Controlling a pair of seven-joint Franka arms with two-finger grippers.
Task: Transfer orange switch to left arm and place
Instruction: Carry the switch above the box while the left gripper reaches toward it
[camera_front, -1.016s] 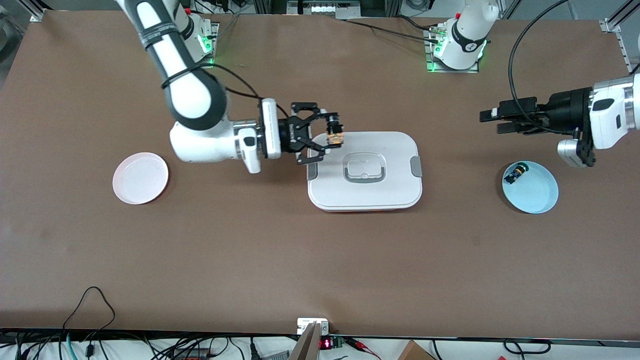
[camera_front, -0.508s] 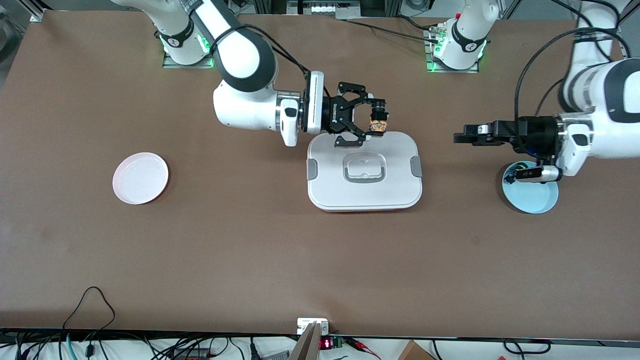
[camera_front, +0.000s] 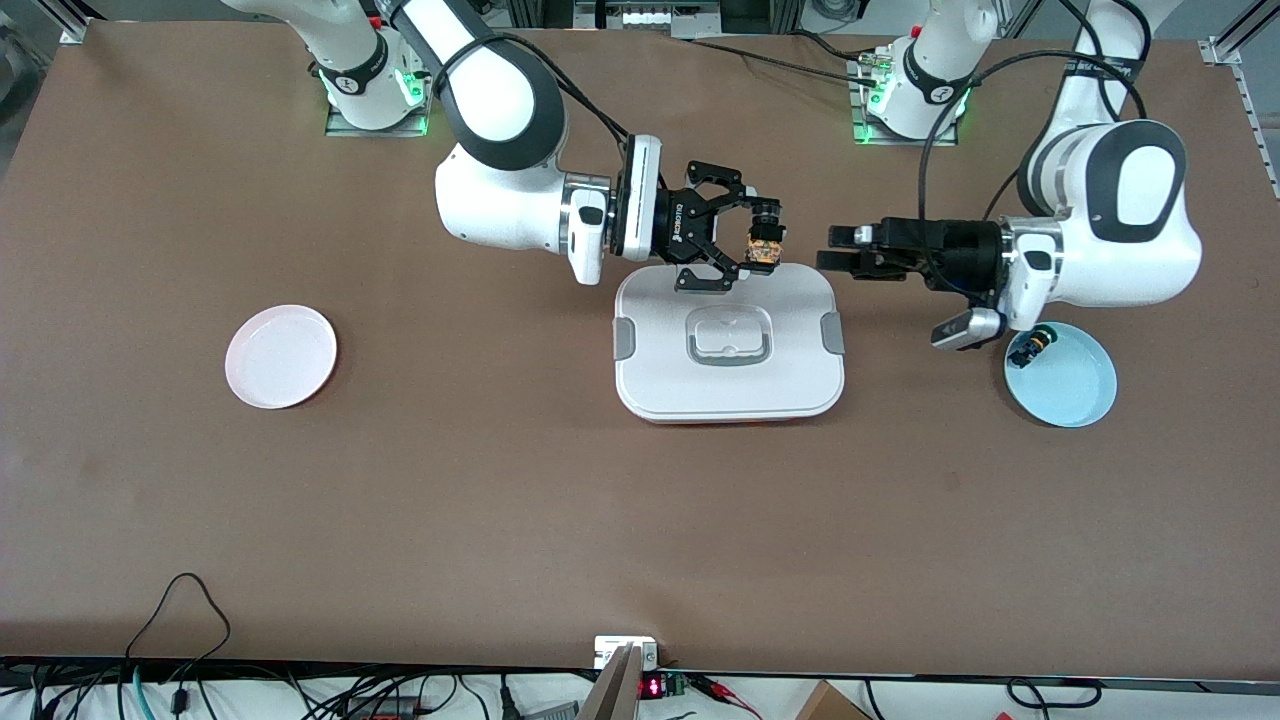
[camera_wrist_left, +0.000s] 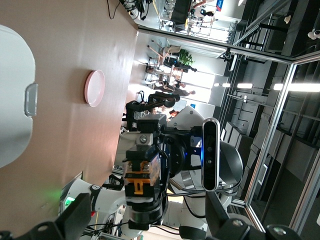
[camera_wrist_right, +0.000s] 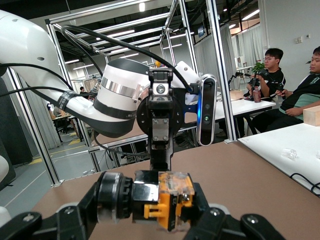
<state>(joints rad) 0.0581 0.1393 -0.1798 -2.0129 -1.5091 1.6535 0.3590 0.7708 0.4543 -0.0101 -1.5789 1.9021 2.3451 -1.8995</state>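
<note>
Right gripper (camera_front: 758, 238) pinches the orange switch (camera_front: 764, 246) over the box (camera_front: 790, 385) edge; left gripper (camera_front: 838, 250), fingers spread, faces it; pink plate (camera_front: 281, 356) well apart

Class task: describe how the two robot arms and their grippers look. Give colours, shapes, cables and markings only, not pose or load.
Both arms are glossy white with rounded joints and black bands. Black cables loop along each. The right arm has a white wrist disc and a black linkage-style right gripper with small white lettering on its body. The left arm ends in a black left gripper with straight fingers. Green lights glow at both bases.
</note>
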